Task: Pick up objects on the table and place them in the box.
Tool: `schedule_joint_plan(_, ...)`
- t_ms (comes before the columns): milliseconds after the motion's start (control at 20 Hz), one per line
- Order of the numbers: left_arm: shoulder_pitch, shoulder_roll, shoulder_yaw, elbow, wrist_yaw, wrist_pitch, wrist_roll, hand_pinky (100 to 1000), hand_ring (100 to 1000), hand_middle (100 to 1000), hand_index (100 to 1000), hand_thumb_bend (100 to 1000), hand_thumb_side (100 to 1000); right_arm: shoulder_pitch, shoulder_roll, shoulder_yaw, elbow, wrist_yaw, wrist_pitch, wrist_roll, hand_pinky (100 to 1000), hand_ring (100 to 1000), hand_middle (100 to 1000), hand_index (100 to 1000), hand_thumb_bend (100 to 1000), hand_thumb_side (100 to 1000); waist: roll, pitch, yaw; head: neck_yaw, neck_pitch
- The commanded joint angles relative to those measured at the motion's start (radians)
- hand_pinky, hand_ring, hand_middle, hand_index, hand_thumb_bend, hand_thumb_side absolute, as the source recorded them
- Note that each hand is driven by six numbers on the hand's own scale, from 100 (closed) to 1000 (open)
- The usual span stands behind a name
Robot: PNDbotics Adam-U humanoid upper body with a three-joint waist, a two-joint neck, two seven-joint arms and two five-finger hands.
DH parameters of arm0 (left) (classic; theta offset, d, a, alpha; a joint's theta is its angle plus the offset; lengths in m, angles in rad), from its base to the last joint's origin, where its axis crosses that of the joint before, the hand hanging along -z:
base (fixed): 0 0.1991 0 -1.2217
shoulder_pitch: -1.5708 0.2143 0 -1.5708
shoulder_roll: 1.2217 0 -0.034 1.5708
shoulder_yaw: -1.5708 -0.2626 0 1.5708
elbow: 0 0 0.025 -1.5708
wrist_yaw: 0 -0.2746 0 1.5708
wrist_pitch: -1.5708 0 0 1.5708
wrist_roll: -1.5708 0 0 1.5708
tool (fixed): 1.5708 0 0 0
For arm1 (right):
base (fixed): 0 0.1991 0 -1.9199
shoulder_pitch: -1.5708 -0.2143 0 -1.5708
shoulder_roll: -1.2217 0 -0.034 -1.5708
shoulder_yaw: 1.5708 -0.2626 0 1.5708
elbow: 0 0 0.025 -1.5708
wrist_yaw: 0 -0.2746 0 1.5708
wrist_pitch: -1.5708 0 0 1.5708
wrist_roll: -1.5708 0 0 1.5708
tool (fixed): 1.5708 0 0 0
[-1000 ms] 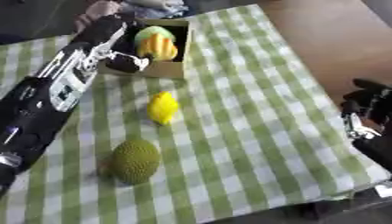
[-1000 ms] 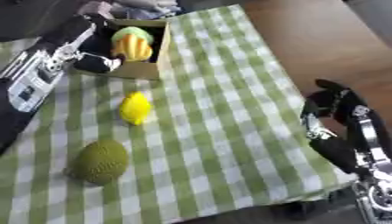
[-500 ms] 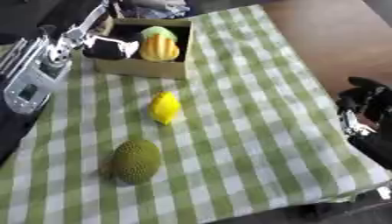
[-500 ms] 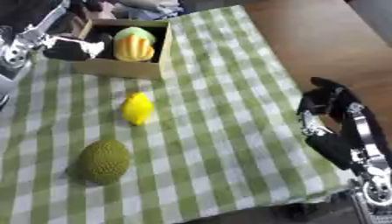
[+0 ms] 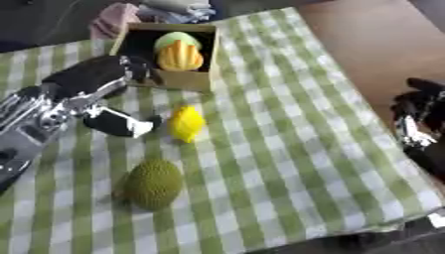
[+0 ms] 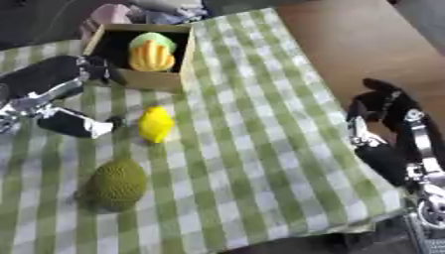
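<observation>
**Left hand off the box, now down beside the yellow fruit**

Change: a second ago the left hand (image 5: 109,101) was up at the box (image 5: 187,80) in the upper left of the frame; half a second ago it was at the box's left wall. Now it sits lower, mid-left of the frame, thumb tip just beside the small yellow fruit (image 5: 186,123), maybe touching, can't tell. Fingers spread apart, thumb and fingers not closed on anything. The whole picture also shifts between moments, so part of that is the head moving. Fruit on the cloth looks unmoved.

Meaning, as a judgement: the drop-off at the box is over and the hand is going for the next item, most likely the bumpy green fruit. No grasp yet.

Right hand (image 6: 382,106) idle at the right edge of the frame, off the checked cloth (image 5: 287,149), fingers relaxed, holding nothing.

Containers: one open cardboard box, upper left-centre. Inside it an orange-yellow ribbed fruit (image 5: 180,58) in front and a pale green rounded thing (image 5: 177,39) behind it, touching or nearly so. Left part of the box interior is dark, contents there unclear.

Still out on the cloth: the yellow fruit, centre-left, and a bumpy green fruit (image 5: 154,183) lower left, well apart from the box.
</observation>
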Motion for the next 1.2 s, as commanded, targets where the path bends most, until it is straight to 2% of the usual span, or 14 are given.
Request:
schedule_joint_plan(50, 0.019, 0.042, 0.030, -0.067, -0.007, -0.049, -0.053, 754, 721, 744, 812, 367, 385, -0.003, -0.024, -0.040, -0.032, 0.023, 0.013, -0.037, 623, 662, 636, 842, 100, 448, -0.014, -0.023, -0.001, -0.001, -0.011)
schedule_joint_plan(400, 0.062, 0.049, 0.000, -0.109, -0.025, -0.097, -0.168, 782, 760, 792, 850, 422, 477, 0.000, -0.018, -0.045, -0.025, 0.033, 0.020, -0.047, 623, 662, 636, 842, 100, 440, -0.018, -0.021, -0.006, -0.004, -0.008)
schedule_joint_plan(600, 0.096, 0.061, -0.003, -0.108, -0.056, -0.117, -0.231, 794, 776, 814, 868, 469, 472, 0.000, -0.016, -0.043, -0.021, 0.033, 0.021, -0.045, 623, 663, 636, 842, 100, 438, -0.017, -0.019, -0.003, -0.007, -0.009)
schedule_joint_plan(700, 0.110, 0.062, -0.001, -0.105, -0.076, -0.121, -0.264, 792, 777, 818, 871, 471, 437, 0.001, -0.016, -0.043, -0.019, 0.034, 0.021, -0.044, 623, 663, 636, 842, 100, 437, -0.017, -0.018, -0.001, -0.010, -0.009)
schedule_joint_plan(800, 0.115, 0.055, 0.008, -0.102, -0.098, -0.115, -0.294, 775, 763, 808, 859, 407, 301, 0.002, -0.015, -0.044, -0.018, 0.034, 0.022, -0.044, 623, 663, 636, 841, 100, 426, -0.018, -0.018, 0.001, -0.011, -0.008)
schedule_joint_plan(850, 0.115, 0.050, 0.015, -0.104, -0.108, -0.111, -0.310, 760, 750, 792, 850, 420, 296, 0.002, -0.014, -0.044, -0.017, 0.034, 0.022, -0.044, 623, 663, 636, 842, 100, 436, -0.019, -0.017, 0.002, -0.013, -0.008)
schedule_joint_plan(900, 0.114, 0.045, 0.021, -0.108, -0.113, -0.108, -0.322, 732, 719, 765, 831, 382, 235, 0.003, -0.014, -0.043, -0.017, 0.034, 0.022, -0.043, 623, 663, 636, 841, 100, 435, -0.020, -0.017, 0.002, -0.014, -0.008)
schedule_joint_plan(1050, 0.106, 0.031, 0.032, -0.111, -0.108, -0.103, -0.316, 663, 622, 667, 756, 286, 138, 0.005, -0.012, -0.044, -0.016, 0.035, 0.024, -0.043, 623, 663, 636, 841, 100, 434, -0.022, -0.017, 0.002, -0.015, -0.007)
schedule_joint_plan(1100, 0.103, 0.028, 0.036, -0.112, -0.102, -0.100, -0.304, 659, 615, 658, 749, 279, 131, 0.005, -0.012, -0.044, -0.015, 0.036, 0.024, -0.043, 623, 663, 636, 841, 100, 434, -0.022, -0.017, 0.002, -0.016, -0.007)
schedule_joint_plan(1150, 0.100, 0.023, 0.043, -0.112, -0.093, -0.096, -0.290, 614, 560, 590, 692, 223, 100, 0.006, -0.011, -0.045, -0.015, 0.036, 0.025, -0.043, 623, 663, 636, 841, 100, 433, -0.023, -0.017, 0.003, -0.017, -0.007)
schedule_joint_plan(1200, 0.098, 0.020, 0.049, -0.112, -0.083, -0.092, -0.275, 593, 531, 561, 660, 197, 100, 0.006, -0.011, -0.045, -0.014, 0.036, 0.025, -0.043, 623, 663, 636, 841, 100, 433, -0.024, -0.017, 0.003, -0.018, -0.007)
